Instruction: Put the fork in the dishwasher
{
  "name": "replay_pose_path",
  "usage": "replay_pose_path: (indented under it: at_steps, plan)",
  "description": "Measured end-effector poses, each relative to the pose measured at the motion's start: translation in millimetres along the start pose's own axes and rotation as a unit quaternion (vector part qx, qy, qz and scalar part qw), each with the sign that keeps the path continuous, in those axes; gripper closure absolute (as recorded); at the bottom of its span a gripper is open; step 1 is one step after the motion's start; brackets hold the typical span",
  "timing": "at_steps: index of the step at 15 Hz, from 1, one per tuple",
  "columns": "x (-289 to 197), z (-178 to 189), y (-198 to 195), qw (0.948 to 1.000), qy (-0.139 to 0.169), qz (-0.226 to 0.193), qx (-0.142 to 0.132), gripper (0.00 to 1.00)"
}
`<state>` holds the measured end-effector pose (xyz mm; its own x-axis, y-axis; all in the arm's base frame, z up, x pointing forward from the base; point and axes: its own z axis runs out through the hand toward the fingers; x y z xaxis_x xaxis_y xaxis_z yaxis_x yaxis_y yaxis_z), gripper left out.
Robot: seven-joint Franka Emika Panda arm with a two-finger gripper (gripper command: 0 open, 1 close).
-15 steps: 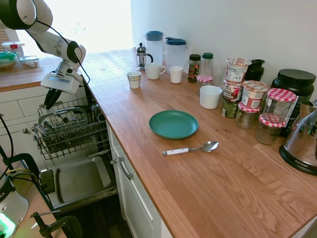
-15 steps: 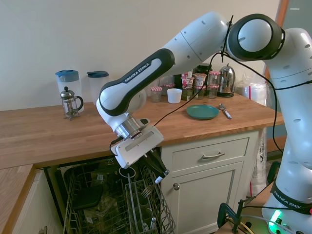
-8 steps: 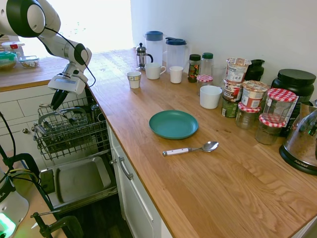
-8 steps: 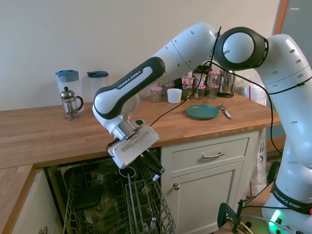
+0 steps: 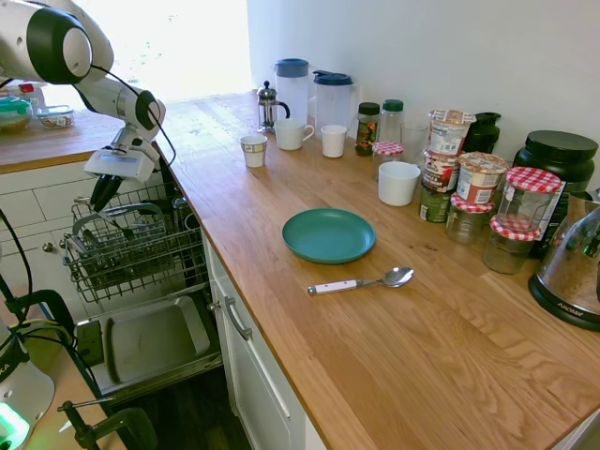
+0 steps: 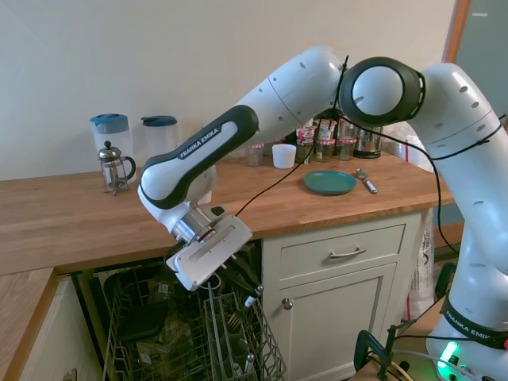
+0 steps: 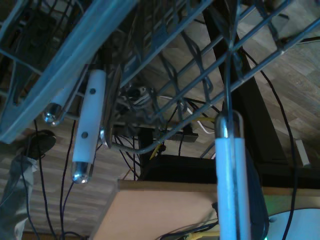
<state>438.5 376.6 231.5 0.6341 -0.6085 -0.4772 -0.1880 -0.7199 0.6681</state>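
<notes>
A slim white handle, the fork's, was held in the jaws above the grey wires of the dishwasher [image 5: 131, 248] rack; its tines showed below the gripper. The jaws hung just above that rack, almost closed. The fork looked light, stiff and slippery, and was probably best pinched across its handle.

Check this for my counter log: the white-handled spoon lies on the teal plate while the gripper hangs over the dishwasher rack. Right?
Not quite. The spoon lies on the wooden counter beside the teal plate, not on it, as the first exterior view shows. The gripper does hang over the dishwasher rack.
</notes>
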Motion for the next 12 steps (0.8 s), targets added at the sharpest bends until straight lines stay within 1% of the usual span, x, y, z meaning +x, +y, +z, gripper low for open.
replay_pose_path:
  at_steps: [4,6,9,12]
  plan:
    - [-3,0,-10,0.9991,0.006,0.019,-0.037,1.0]
    - [-9,-3,-12,0.9983,0.01,0.025,-0.051,1.0]
    - [-16,-11,-11,0.9978,0.017,0.029,-0.057,1.0]
    - [-12,-6,-21,0.9974,0.014,0.031,-0.064,1.0]
